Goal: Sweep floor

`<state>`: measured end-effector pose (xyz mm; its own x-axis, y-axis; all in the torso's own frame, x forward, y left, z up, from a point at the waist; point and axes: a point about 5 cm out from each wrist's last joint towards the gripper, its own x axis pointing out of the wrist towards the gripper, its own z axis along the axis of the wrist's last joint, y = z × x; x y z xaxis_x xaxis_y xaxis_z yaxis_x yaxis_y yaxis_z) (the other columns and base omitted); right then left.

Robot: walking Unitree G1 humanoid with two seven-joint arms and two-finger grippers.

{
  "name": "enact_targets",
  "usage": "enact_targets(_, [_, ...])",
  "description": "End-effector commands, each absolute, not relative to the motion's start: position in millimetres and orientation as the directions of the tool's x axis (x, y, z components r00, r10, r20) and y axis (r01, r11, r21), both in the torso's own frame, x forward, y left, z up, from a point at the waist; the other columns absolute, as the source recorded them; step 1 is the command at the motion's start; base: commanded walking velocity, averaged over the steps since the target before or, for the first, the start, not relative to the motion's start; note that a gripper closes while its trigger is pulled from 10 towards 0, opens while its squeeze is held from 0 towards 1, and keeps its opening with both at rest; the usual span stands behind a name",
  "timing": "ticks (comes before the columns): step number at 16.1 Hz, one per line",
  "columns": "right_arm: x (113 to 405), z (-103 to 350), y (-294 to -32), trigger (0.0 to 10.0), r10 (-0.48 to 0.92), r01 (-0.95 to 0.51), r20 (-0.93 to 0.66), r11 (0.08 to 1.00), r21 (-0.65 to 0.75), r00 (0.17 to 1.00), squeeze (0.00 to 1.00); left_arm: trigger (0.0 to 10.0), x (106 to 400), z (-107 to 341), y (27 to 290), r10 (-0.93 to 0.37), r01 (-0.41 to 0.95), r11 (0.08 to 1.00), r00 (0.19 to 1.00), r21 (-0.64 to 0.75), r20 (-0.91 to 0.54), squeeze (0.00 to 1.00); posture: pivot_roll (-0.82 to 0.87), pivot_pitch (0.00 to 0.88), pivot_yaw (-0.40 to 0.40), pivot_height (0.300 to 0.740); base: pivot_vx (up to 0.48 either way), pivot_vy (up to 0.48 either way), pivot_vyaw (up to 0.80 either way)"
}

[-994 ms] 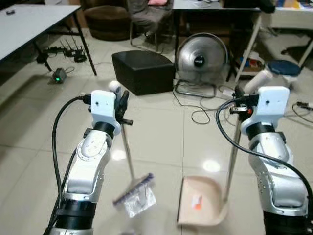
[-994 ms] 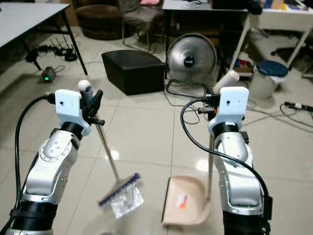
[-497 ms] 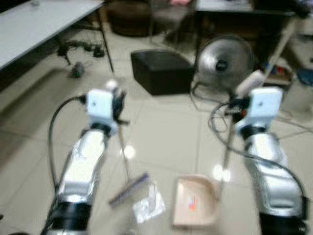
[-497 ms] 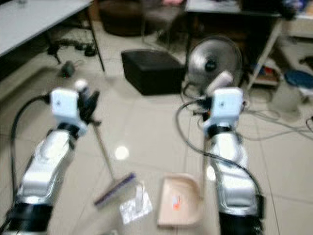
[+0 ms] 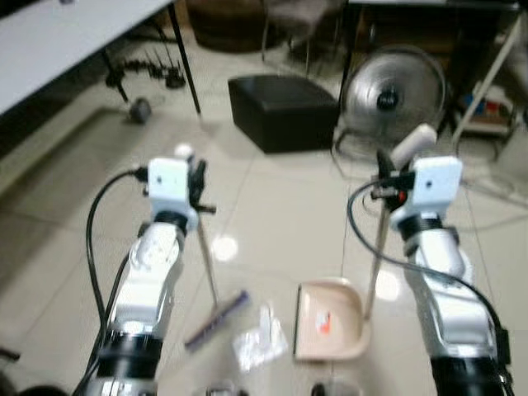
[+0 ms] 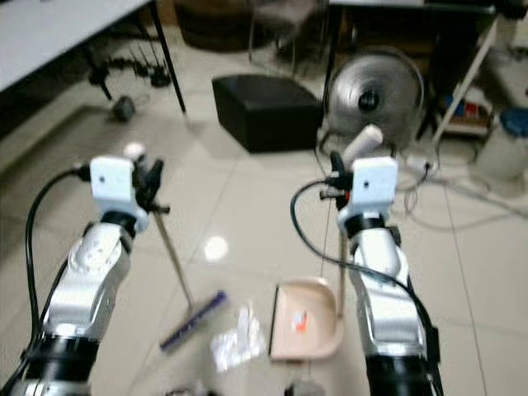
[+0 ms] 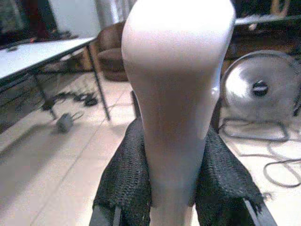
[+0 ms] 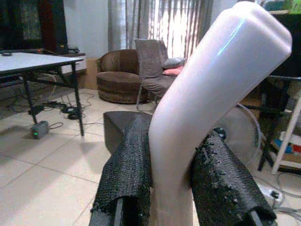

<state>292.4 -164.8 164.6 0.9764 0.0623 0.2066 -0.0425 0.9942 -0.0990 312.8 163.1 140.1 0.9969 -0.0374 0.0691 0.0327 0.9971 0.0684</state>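
Left gripper (image 5: 200,177) is clamped on the broom (image 5: 216,320) handle, upper left of centre. Right gripper (image 5: 386,169) grips the dustpan (image 5: 328,320) handle. A crumpled wrapper (image 5: 260,345) lies bottom centre, between bristles and pan; judged light, flimsy, liable to skid on glossy tile.

1. Glossy pale tiled floor (image 5: 280,206) with lamp glare.
2. A black box (image 5: 285,111) beside a round metal fan (image 5: 392,91), cables trailing.
3. White bench (image 5: 74,41) on black legs at left.
4. Brown armchair (image 8: 120,77) before curtained windows (image 8: 157,23).
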Motion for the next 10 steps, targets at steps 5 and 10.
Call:
enact_targets(5, [305.3, 163.0, -166.1, 10.0, 0.112, -0.044, 0.293, 0.973, -0.229, 0.95, 0.0, 10.0, 327.3, 142.7, 179.5, 0.135, -0.137, 0.991, 0.975, 0.0, 0.177, 0.0, 0.08, 0.272, 0.15, 0.74, 0.0, 0.0, 0.0])
enact_targets(10, [317.6, 161.1, -166.3, 10.0, 0.138, -0.032, 0.361, 0.958, -0.285, 0.922, 0.0, 10.0, 340.6, 151.2, 174.2, 0.123, -0.121, 0.992, 0.951, -0.026, 0.283, 0.0, 0.13, 0.344, 0.176, 0.74, 0.0, 0.0, 0.0])
